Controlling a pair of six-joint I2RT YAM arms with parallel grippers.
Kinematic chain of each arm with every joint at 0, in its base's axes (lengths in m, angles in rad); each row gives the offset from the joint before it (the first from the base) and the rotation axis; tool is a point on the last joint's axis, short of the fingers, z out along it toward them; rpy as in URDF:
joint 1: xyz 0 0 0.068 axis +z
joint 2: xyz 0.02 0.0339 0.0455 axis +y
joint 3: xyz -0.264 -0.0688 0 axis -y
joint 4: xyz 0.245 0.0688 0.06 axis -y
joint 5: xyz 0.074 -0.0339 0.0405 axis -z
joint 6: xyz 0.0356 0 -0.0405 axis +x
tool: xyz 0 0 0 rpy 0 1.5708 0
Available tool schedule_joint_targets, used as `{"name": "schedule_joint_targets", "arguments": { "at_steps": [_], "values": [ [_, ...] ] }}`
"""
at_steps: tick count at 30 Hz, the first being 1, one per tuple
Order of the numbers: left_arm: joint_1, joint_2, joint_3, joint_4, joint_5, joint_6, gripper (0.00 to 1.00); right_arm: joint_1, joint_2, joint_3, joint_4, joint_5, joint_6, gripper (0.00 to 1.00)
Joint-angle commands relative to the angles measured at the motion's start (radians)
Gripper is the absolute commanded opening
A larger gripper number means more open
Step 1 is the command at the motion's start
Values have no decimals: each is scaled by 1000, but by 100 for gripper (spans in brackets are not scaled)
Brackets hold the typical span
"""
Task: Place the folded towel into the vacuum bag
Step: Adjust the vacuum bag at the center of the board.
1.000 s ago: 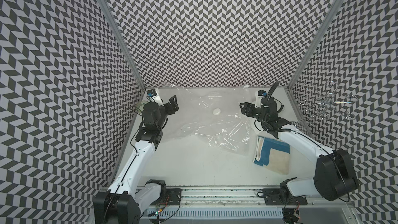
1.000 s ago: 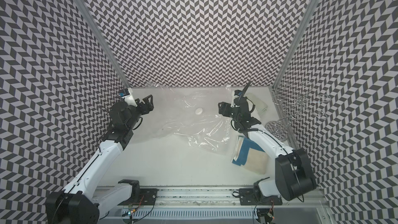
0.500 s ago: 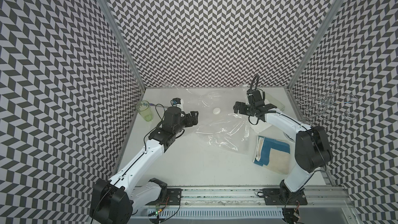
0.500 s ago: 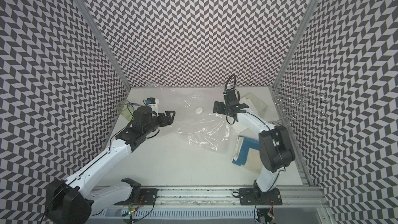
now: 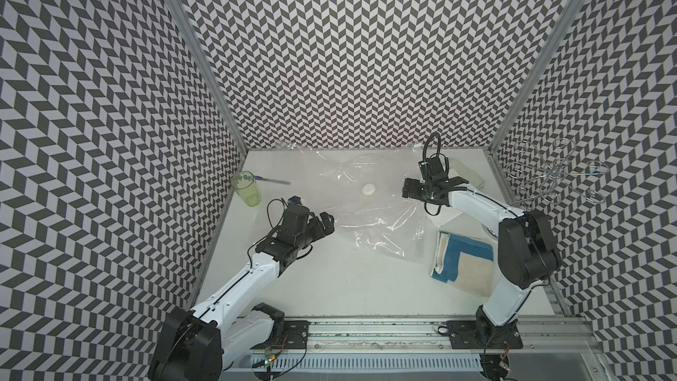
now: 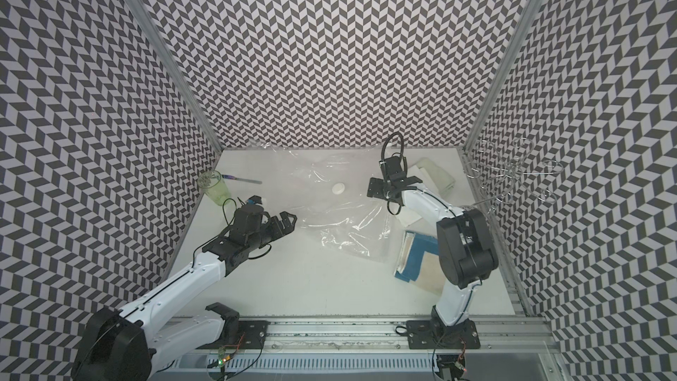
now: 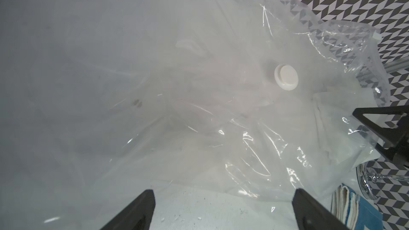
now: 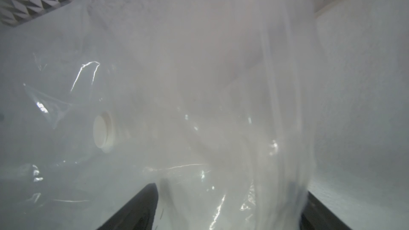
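Change: the left hand (image 5: pixel 324 225) has swung in from the left wall. It now sits low at the left edge of the vacuum bag (image 5: pixel 373 207), which leaves the green cup (image 5: pixel 246 188) in plain sight. The right arm has folded its elbow back over the near right side, and the right hand (image 5: pixel 434 188) stays at the bag's far right edge. The bag and the folded towel (image 5: pixel 461 262) have not shifted.

Hands: both are spread wide and grip nothing. In the left wrist view the fingers (image 7: pixel 141 209) stand well apart, with the bag's edge just ahead of them and bare surface (image 5: pixel 329 287) between them. In the right wrist view the fingers are also wide, with blurred plastic lying between and ahead of them. I cannot tell whether it touches them.

Meaning: this is likely the setup for opening the bag, one hand on each side. No grasp has been made, and the towel step has not started.

Task thing: the bag lies crumpled and flat mid-surface between the two hands, with the valve cap (image 5: pixel 368 189) facing up. A whitish strip (image 5: pixel 421 230) runs along its near right edge, probably the mouth. The blue and beige towel lies outside the bag, just beside that edge. It is partly under the right arm's elbow and well apart from the left hand.
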Motion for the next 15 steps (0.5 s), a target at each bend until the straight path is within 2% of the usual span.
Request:
{"name": "schedule_joint_targets", "arguments": {
  "at_steps": [1, 8, 10, 11, 12, 15],
  "values": [
    [-1, -24, -61, 53, 43, -103, 100, -20, -81, 9, -32, 21, -6, 100],
    [-1, -12, -110, 169, 66, -140, 100, -28, 24, 77, -52, -18, -15, 100],
    [2, 4, -131, 227, 66, -147, 100, -28, 50, 59, -10, -28, -2, 94],
    [4, 15, -139, 258, 70, -150, 100, -28, 56, 49, 4, -33, 0, 90],
    [7, 32, -143, 287, 75, -148, 100, -28, 61, 41, 15, -37, 1, 81],
    [10, 91, -131, 349, 75, -129, 100, -30, 16, -6, 31, -33, 10, 46]
  ]
}}
